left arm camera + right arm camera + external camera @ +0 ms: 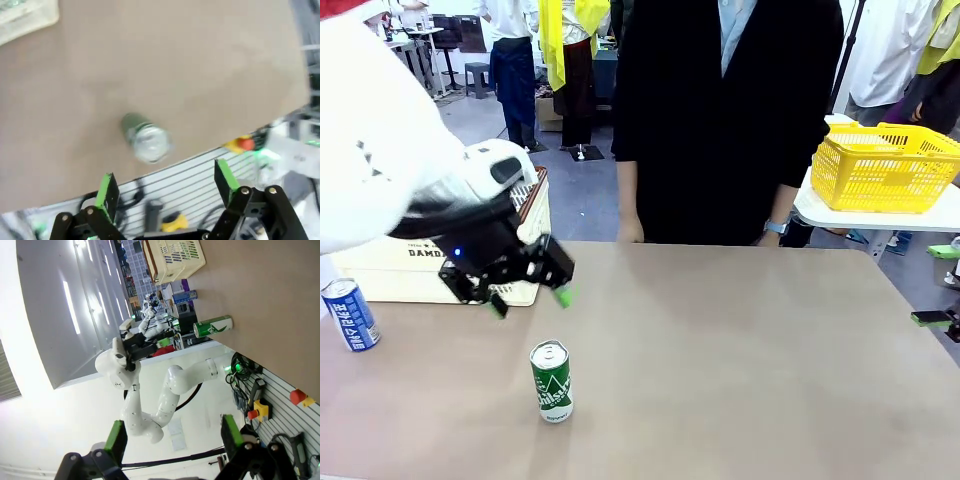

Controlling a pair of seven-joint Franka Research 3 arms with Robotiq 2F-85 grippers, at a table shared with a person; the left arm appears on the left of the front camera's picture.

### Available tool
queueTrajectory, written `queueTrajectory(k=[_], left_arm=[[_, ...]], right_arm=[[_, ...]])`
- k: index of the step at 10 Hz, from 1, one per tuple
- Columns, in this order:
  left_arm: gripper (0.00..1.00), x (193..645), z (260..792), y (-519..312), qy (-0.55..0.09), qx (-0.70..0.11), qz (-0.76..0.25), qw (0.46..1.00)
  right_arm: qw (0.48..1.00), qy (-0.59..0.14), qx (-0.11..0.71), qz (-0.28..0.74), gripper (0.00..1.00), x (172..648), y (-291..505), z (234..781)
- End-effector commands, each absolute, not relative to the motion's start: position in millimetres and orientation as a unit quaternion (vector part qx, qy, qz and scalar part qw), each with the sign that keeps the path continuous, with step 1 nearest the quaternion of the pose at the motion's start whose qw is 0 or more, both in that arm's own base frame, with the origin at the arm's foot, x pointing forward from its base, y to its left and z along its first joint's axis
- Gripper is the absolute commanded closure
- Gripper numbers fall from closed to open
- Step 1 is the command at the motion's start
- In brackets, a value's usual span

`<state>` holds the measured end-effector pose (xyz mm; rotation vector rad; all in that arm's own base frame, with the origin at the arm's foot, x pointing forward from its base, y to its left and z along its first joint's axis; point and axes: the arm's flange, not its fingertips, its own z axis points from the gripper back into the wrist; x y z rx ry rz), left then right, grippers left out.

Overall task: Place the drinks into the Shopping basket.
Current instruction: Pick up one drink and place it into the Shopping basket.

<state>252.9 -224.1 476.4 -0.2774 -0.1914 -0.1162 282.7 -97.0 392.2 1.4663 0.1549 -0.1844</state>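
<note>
- Your green can (551,381) stands upright near-left on the worktop (750,340); it is blurred in the left wrist view.
- Blue can (350,314): at the left edge.
- Left end effector (530,301) and right end effector (174,440) gape wide, empty.
- Far left, the left arm (380,150) hides most of the Shopping basket (380,278).

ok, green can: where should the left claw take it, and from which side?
Take the green can around its round body, upper half, coming from above. It stands upright with its silver top up and nothing close on any side. The open left claw hovers near it, and the wrist view looks down on the top, so a straight descent straddling the can looks simplest.
</note>
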Motion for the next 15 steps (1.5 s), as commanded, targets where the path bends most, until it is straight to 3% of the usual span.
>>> queueTrajectory(k=[1,7,15], left_arm=[[0.00,261,462,-236,-0.067,-0.072,-0.070,0.993],[0.00,271,397,-260,-0.033,-0.050,-0.051,0.997],[0.00,276,371,-277,0.004,-0.055,-0.070,0.996]], right_arm=[[0.734,0.069,0.670,-0.082,0.00,283,-98,396],[0.734,0.069,0.670,-0.082,0.00,283,-98,396],[0.734,0.069,0.670,-0.082,0.00,283,-98,396]])
